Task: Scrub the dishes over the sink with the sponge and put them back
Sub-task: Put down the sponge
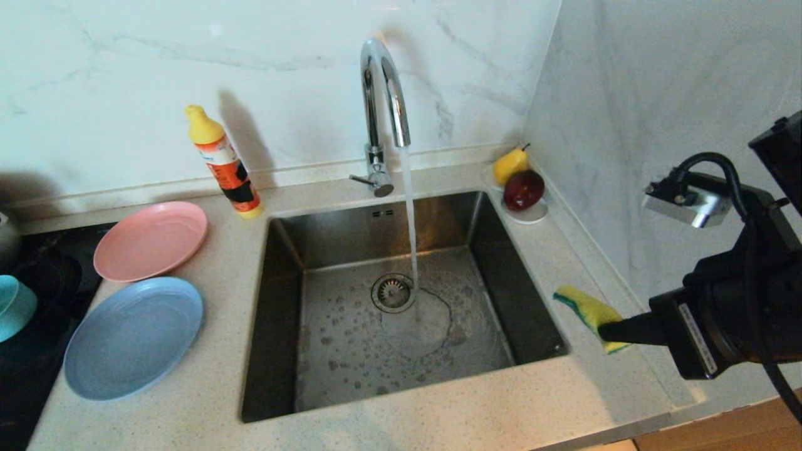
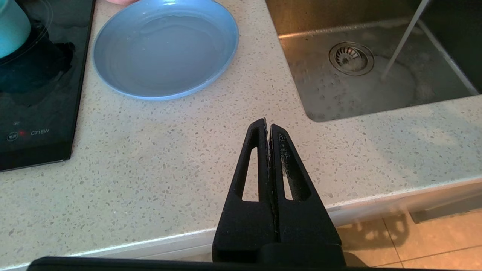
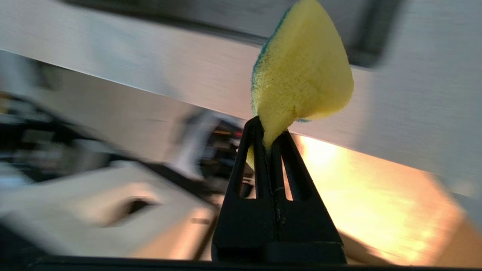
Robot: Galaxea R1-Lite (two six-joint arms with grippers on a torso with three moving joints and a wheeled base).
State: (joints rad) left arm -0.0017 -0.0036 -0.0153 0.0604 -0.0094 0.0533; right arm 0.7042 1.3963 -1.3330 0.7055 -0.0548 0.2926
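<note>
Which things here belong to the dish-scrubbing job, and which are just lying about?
Job: sponge in the right gripper; blue plate; pink plate; teal bowl; sink; tap.

Lying about: bottle; pear; red fruit; saucer; hob.

yellow-green sponge, pink plate, pale-blue plate.

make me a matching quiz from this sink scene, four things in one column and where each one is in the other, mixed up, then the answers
1 sponge
2 pale-blue plate
3 red apple
4 orange bottle

A on the white saucer in the corner
B pinched in the right gripper
C by the wall, left of the tap
D on the counter, nearer than the pink plate

Pairs: 1-B, 2-D, 3-A, 4-C
</note>
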